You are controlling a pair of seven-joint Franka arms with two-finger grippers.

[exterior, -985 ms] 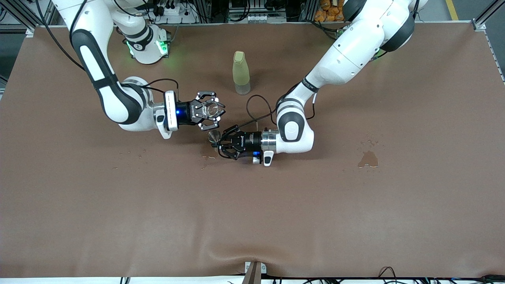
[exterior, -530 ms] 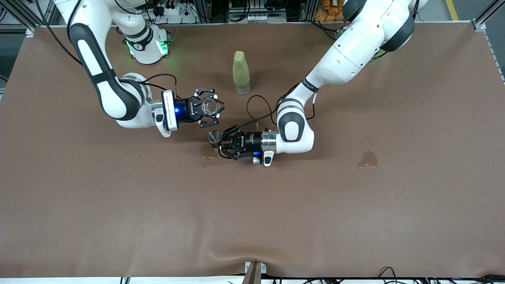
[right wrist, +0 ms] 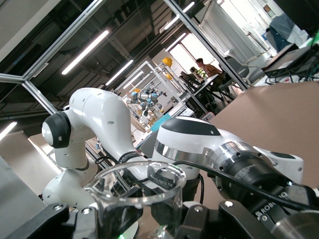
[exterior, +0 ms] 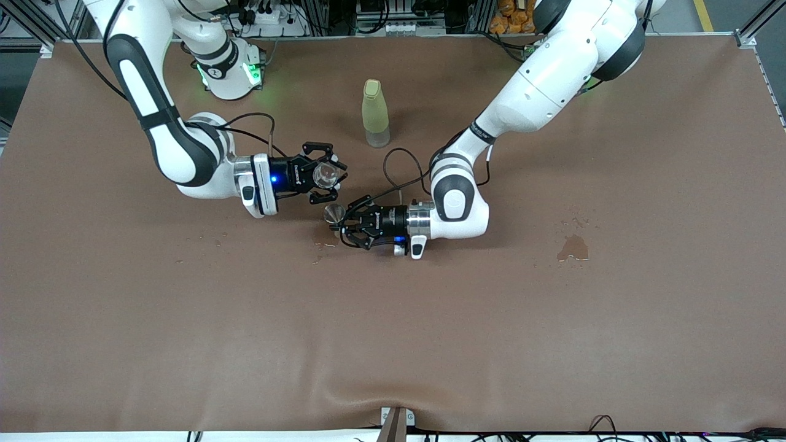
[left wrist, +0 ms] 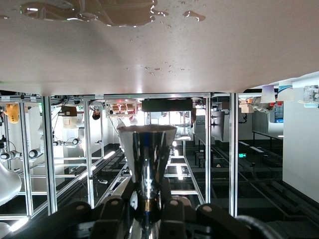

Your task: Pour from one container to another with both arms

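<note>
**Glass Cup Poised Above Metal Cup, Pour Imminent**

Just left of frame centre in the front view: right end effector (exterior: 328,175) clamped on the tiny glass cup (exterior: 326,175), held aloft over the table (exterior: 552,344) and already tipped, mouth swung toward the camera. Immediately below and slightly right in frame: left end effector (exterior: 341,223) clamped on the slim waist of the grey metal cup (exterior: 333,213), long axis upright, rim open to the camera. Glass cup up-frame of the metal rim, close but apart, not yet over it; a short carry down-frame likely needed before any stream lands inside. Yellow-green bottle (exterior: 375,113) upright at upper centre, clear of both arms. Spilled droplets and a wet patch (exterior: 573,247) at right. White lettering on the end effector bodies too small to read.
</note>
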